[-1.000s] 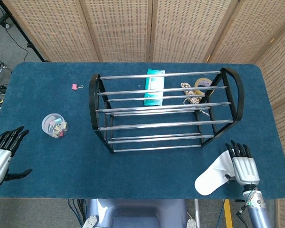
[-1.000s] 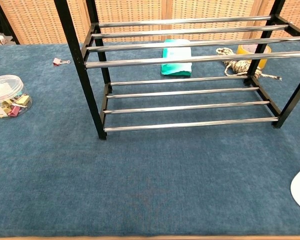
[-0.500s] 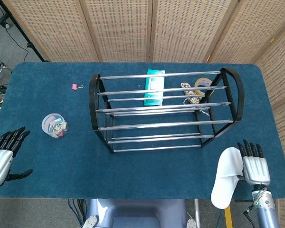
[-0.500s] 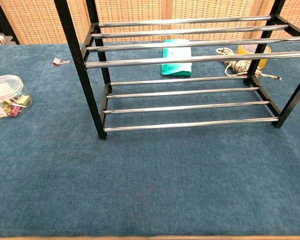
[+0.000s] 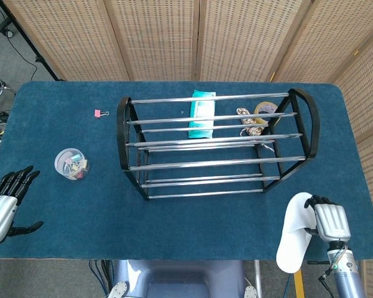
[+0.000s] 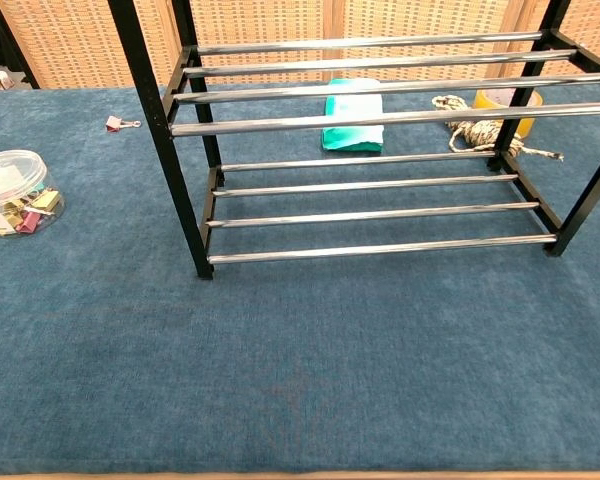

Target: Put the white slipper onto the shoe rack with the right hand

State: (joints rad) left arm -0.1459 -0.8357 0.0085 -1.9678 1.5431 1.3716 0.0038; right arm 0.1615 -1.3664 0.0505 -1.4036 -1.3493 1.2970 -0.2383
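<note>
Since a moment ago the fingers of the right hand (image 5: 331, 222) have curled over the white slipper (image 5: 296, 233), gripping it at the blue surface's (image 5: 62, 211) front right edge, apart from the shoe rack (image 5: 214, 146). Left hand (image 5: 1, 208) hangs spread, holding nothing.
</note>
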